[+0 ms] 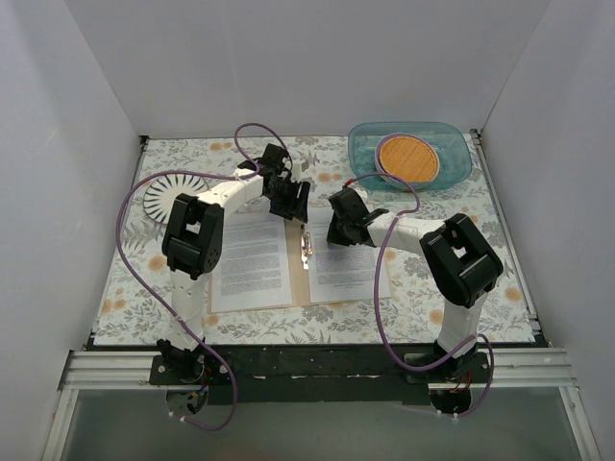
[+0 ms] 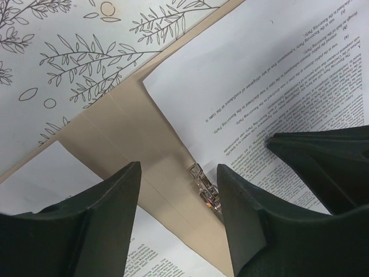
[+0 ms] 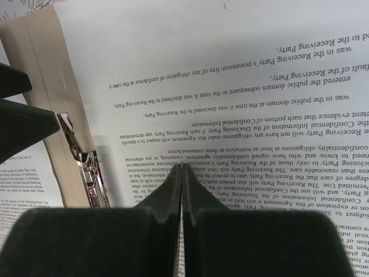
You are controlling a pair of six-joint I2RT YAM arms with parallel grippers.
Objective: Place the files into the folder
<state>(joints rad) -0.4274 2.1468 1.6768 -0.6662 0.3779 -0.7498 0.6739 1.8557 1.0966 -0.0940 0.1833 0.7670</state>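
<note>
Files are two white sheets: right sheet (image 3: 230, 69) directly under the right jaws, left sheet (image 1: 252, 259) off to the left of the left jaws. Both lie on the open folder (image 2: 132, 127), flat on the tabletop (image 1: 135, 298). The folder's spine runs away from the arm bases, its clip (image 2: 205, 189) below and between the left jaws, which are spread wide. Right jaws pinched together, holding nothing, tips at the sheet, contact unclear. Right arm is nearer that sheet, left arm nearer the clip.

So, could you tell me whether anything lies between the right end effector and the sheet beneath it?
Nothing visible does. The right end effector, shut, points straight at bare printed paper of the right-hand sheet. The left end effector, open, is off to one side over the spine clip.
</note>
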